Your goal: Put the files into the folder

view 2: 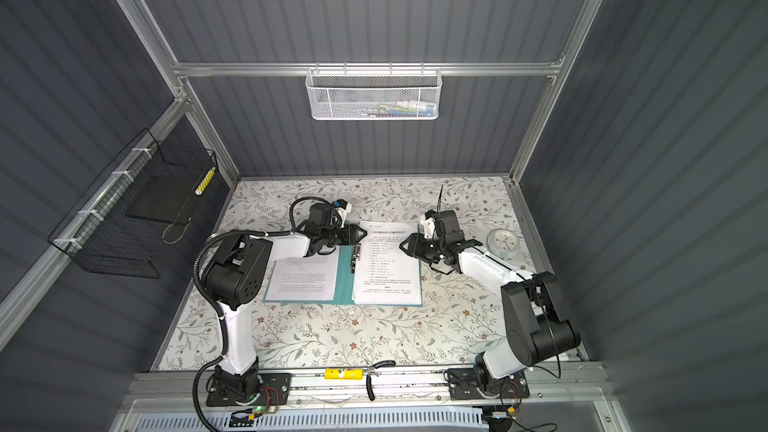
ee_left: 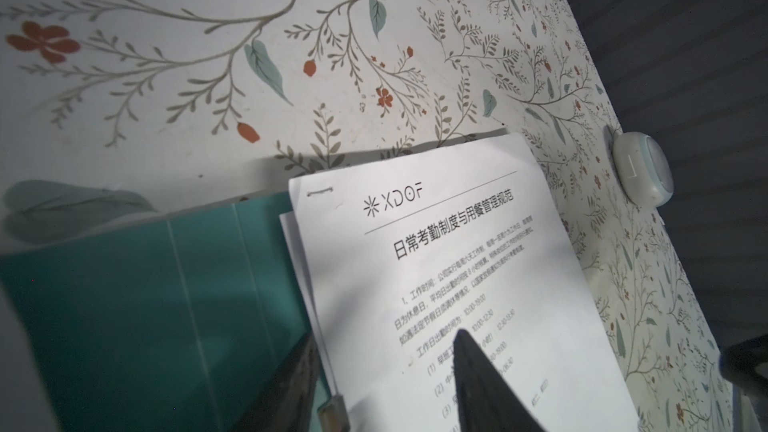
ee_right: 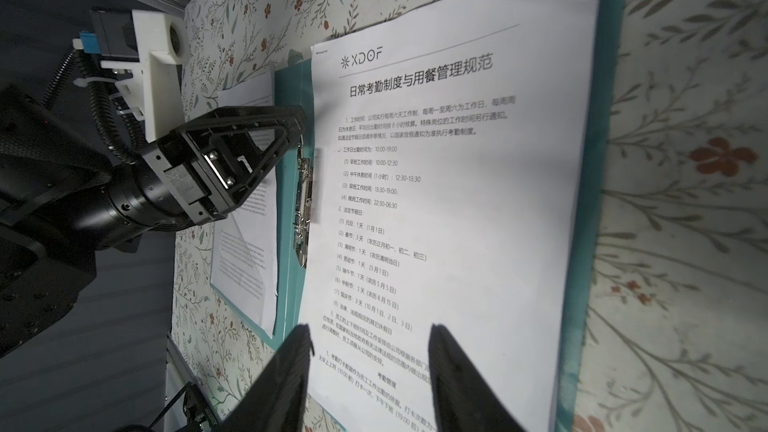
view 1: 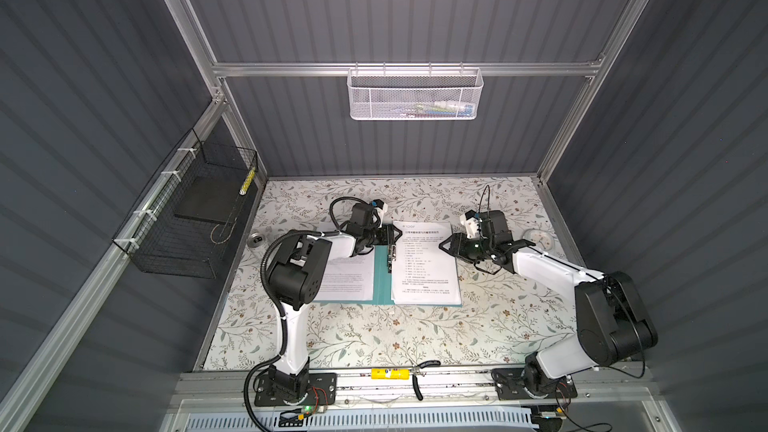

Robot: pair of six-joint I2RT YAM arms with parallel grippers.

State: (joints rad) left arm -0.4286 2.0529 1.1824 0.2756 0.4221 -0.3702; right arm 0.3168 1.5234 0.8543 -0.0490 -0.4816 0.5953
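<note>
- In both top views the table [view 1: 415, 338] is lit brightly from above, while the walls [view 1: 83, 76] are left dim.
- In the left wrist view the sheet [ee_left: 457, 263] is crossed by soft shadow, and the left gripper [ee_left: 384, 336] is blurred dark.
- In the right wrist view the near table is rendered soft.

A robot lab cell: aluminium framing [view 1: 282, 69], grey ribbed wall panels [view 1: 395, 6], floral tabletop [view 1: 415, 338].

left arm [view 1: 340, 243]: reaching inward, jaws parted | right arm [view 1: 548, 268]: reaching inward, jaws parted
</note>
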